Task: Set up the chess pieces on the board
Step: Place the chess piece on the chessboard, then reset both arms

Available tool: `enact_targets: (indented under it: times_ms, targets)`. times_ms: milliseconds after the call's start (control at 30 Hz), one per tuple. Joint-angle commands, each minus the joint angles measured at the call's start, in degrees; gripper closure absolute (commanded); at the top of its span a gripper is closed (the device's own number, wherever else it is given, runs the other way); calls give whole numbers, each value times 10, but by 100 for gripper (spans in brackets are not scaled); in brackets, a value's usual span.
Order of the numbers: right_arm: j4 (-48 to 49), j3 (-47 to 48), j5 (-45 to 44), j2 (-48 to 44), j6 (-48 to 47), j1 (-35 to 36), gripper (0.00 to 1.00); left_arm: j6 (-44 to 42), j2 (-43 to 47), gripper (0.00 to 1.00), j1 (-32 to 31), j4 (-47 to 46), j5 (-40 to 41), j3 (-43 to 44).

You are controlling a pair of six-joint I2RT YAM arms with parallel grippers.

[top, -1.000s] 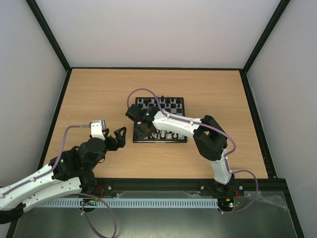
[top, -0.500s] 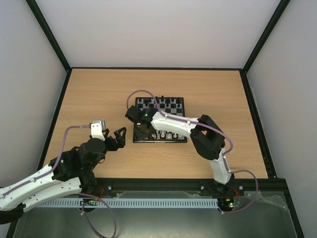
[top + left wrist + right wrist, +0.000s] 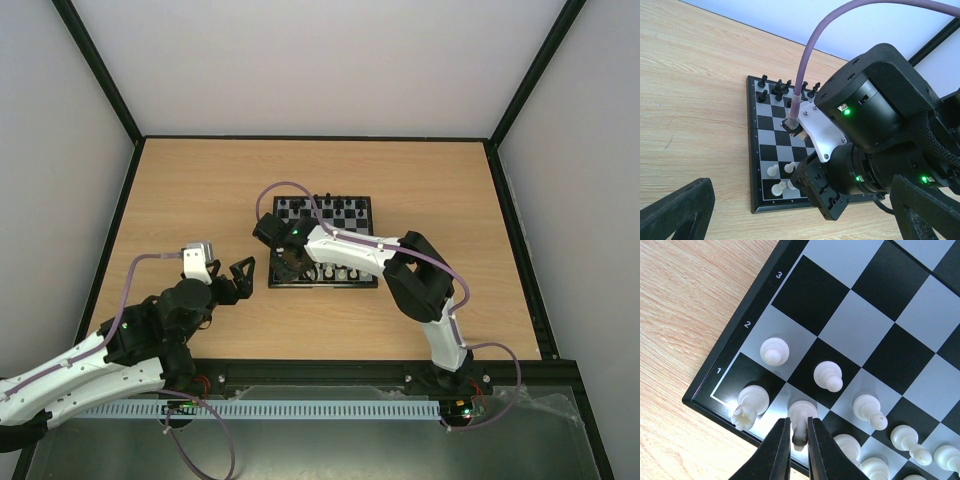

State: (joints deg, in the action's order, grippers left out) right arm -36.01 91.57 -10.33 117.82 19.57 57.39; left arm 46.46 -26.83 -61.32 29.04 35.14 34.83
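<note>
The board lies at the table's middle. My right gripper is at its near-left corner. In the right wrist view it is shut on a whitish piece standing on the second square of the first row. A white rook stands on the corner square beside it. White pawns stand on the second row, and more white pieces run along to the right. My left gripper is open and empty, left of the board, above the wood.
Black chess pieces fill the board's far rows and also show in the left wrist view. The right arm's body hangs over the board's near half. Black rails edge the wooden table.
The right arm has shifted very slightly, with its gripper staying at the board's near-left corner. The left arm has not moved.
</note>
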Motion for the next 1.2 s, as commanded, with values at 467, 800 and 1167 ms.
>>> enact_targets:
  times_ms: [467, 800, 1167]
  targets:
    - [-23, 0, 16, 4, -3, -1, 85, -9, 1, 1, 3, -14, 1, -5]
    - [-17, -13, 16, -42, 5, -1, 77, -19, -3, 1, 3, -24, 0, -1]
    - [6, -109, -10, -192, 34, -2, 1, -72, -71, 1, 3, -93, -39, 17]
